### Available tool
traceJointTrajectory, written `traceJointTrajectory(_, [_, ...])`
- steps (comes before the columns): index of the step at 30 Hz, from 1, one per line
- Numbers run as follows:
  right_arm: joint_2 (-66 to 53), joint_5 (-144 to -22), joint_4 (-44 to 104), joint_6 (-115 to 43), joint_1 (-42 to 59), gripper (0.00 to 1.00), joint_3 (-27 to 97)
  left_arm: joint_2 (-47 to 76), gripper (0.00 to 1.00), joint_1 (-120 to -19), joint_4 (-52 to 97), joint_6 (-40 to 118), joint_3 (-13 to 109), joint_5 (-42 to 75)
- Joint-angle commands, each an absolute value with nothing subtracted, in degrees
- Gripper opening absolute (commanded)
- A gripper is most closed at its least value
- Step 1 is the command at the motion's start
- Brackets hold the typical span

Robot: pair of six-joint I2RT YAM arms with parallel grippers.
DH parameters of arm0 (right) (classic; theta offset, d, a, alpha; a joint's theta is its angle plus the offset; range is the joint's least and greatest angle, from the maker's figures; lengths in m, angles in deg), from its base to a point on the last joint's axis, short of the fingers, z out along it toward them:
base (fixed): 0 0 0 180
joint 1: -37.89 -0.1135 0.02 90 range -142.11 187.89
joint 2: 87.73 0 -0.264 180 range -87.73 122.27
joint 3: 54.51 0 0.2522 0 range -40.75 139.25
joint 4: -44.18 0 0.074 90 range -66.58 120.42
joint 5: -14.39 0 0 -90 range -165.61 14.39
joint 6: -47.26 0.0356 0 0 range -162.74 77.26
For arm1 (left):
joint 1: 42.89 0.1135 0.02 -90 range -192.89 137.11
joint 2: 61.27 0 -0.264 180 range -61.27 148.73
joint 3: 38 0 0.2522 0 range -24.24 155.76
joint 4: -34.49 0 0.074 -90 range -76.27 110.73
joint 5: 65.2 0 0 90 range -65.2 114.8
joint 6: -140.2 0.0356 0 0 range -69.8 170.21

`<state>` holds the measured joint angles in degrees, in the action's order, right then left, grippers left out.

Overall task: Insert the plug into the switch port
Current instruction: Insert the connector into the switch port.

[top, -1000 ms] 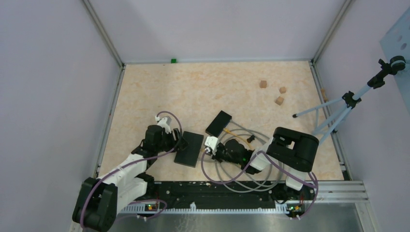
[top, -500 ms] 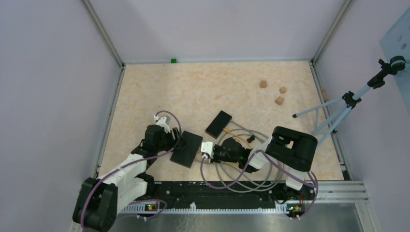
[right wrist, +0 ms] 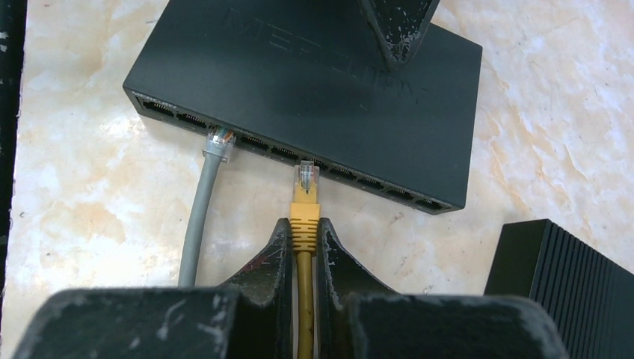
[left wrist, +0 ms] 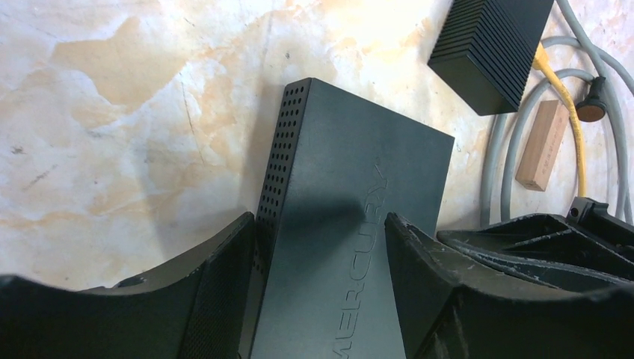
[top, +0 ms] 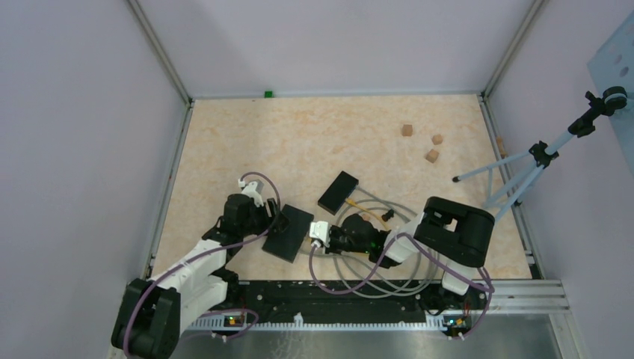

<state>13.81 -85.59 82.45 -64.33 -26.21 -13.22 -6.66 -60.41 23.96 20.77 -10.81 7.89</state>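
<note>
Much of the plug [right wrist: 305, 200] goes unseen from overhead, where the right arm covers it; only the right wrist view shows it. Whether its clear tip has entered a socket or merely meets the port row [right wrist: 359, 179] is hard to tell. In the left wrist view the near end of the switch [left wrist: 351, 187] is cut off by the frame edge and its port face is hidden.

One yellow plug, one grey cable [right wrist: 203, 194] already seated in a port, two dark boxes (the switch and a ribbed box [left wrist: 490, 45]), three wooden cubes [top: 432, 155] far right, one wooden block [left wrist: 542, 134] and one tripod [top: 523, 168].

The plug's long axis runs askew to the port face, tip toward the switch, yellow boot behind. The right gripper [right wrist: 303, 239] is clamped tight on that boot. The left gripper [left wrist: 321, 224] braces the switch, one finger against its perforated side, the other on its top face.
</note>
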Motion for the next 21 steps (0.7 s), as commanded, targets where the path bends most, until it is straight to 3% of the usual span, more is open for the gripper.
traceJointTrajectory(1, [9.4, -83.2, 77.0, -66.1, -27.2, 0.0, -12.1, -8.8, 0.69, -62.0, 21.9, 17.3, -9.4, 1.7])
traceJointTrajectory(21, [3.7, -78.3, 73.0, -64.5, -25.8, 0.0, -16.0, -8.7, 0.73, -61.9, 19.2, 17.8, -7.3, 4.5])
